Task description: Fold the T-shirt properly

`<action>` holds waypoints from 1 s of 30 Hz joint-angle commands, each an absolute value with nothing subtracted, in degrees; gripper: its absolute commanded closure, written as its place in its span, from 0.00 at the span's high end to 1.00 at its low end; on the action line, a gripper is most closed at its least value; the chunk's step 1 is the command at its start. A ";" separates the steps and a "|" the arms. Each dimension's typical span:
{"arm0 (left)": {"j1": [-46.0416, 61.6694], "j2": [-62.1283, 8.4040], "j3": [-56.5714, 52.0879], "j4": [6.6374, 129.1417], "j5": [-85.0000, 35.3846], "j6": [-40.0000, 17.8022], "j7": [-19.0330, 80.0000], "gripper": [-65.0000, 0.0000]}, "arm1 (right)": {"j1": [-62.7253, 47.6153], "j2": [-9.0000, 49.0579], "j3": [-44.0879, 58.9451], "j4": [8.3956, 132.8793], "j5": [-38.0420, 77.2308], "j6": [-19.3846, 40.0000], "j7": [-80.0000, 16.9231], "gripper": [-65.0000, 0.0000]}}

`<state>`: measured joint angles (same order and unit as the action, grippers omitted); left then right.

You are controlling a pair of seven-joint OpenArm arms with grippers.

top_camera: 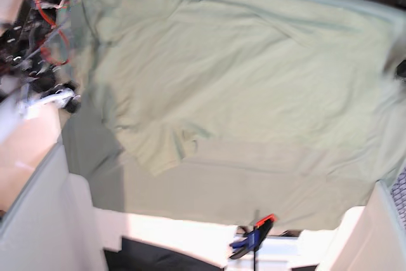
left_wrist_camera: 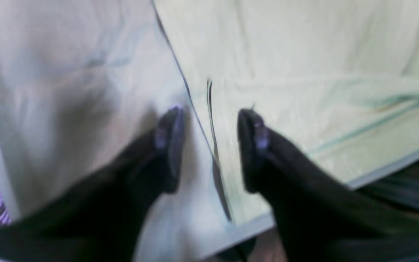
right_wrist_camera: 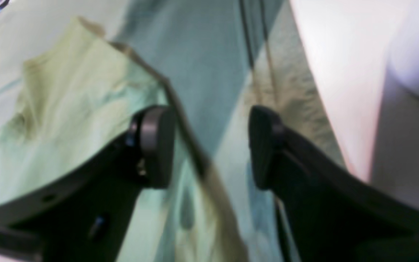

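The left gripper (left_wrist_camera: 211, 149) points downward with its two dark fingers spread well apart and nothing between the pads (left_wrist_camera: 171, 145). The right gripper (right_wrist_camera: 213, 145) stands likewise, jaws parted wide, its rounded pads (right_wrist_camera: 156, 143) facing each other across an open gap. Both wrist views are blurred. In the base view neither arm can be made out clearly.

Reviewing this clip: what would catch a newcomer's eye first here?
The pale green T-shirt fills most of the base view, spread on a same-coloured cloth sheet held by an orange clamp at the near edge. In each wrist view, the black left gripper and right gripper stand open above the fabric.
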<state>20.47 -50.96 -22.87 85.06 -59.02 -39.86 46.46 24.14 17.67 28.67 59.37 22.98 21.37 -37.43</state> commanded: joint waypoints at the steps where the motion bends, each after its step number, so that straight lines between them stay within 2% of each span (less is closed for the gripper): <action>1: 20.08 -52.56 -23.59 85.69 -59.68 -40.00 45.28 0.50 | 27.68 18.57 28.73 57.14 23.90 21.69 -35.75 0.50; 3: 20.05 -52.53 -23.59 85.69 -58.61 -40.00 43.86 0.56 | 31.07 18.24 28.62 51.03 23.94 22.13 -35.79 0.50; 6: 19.99 -52.56 -23.57 85.69 -54.83 -40.00 38.98 0.56 | 33.52 17.72 27.07 45.82 23.42 23.42 -35.51 0.50; 12: 16.29 -52.38 -23.44 83.83 -48.58 -36.99 33.19 0.56 | 33.78 15.92 21.93 45.17 22.04 23.40 -34.92 0.50; 20: -3.79 -50.81 -12.75 68.58 -48.47 -36.64 30.83 0.56 | 33.76 12.80 19.88 45.17 20.34 23.42 -35.24 0.50; 28: -25.78 -41.82 0.38 45.54 -42.46 -36.53 25.93 0.56 | 33.61 13.37 19.86 45.17 20.32 23.42 -35.18 0.50; 30: -29.63 -39.55 2.81 39.13 -39.09 -32.93 23.42 0.56 | 33.43 13.47 19.86 45.17 20.32 23.44 -35.24 0.50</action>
<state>-28.23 -38.11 3.20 38.35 -38.30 -33.36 24.45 32.05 12.71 19.86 44.38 20.10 23.90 -35.33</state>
